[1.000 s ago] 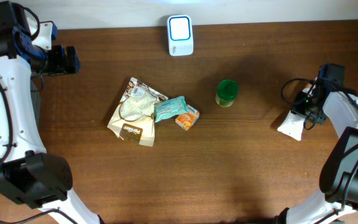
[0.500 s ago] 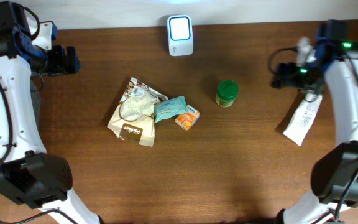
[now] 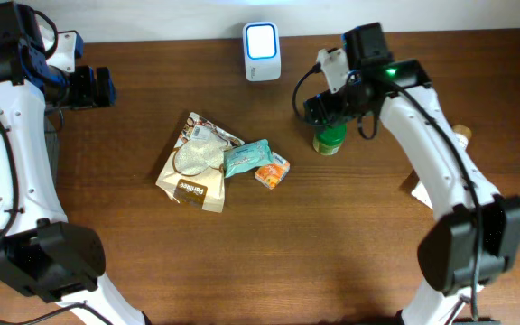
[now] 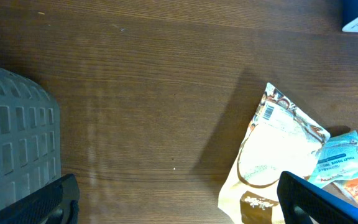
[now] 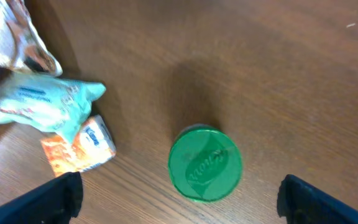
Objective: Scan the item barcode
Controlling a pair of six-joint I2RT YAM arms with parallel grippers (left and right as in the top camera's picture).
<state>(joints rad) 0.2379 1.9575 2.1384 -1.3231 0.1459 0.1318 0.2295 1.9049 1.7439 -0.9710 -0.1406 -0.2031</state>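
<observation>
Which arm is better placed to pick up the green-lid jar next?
Right: the right pincer, open, is just above the green-lid jar; the left pincer is far off to the side.

A white scanner with a pale blue face stands at the far edge of the surface. A green-lidded jar stands upright, to the scanner's right and nearer, on bare wood. Left of the jar three items lie clustered. A tan pouch lies flat with a barcode showing near its upper corner. A teal packet overlaps the pouch's right edge. A small orange box touches the packet's lower right side. A white tube lies far right, mostly hidden.
</observation>
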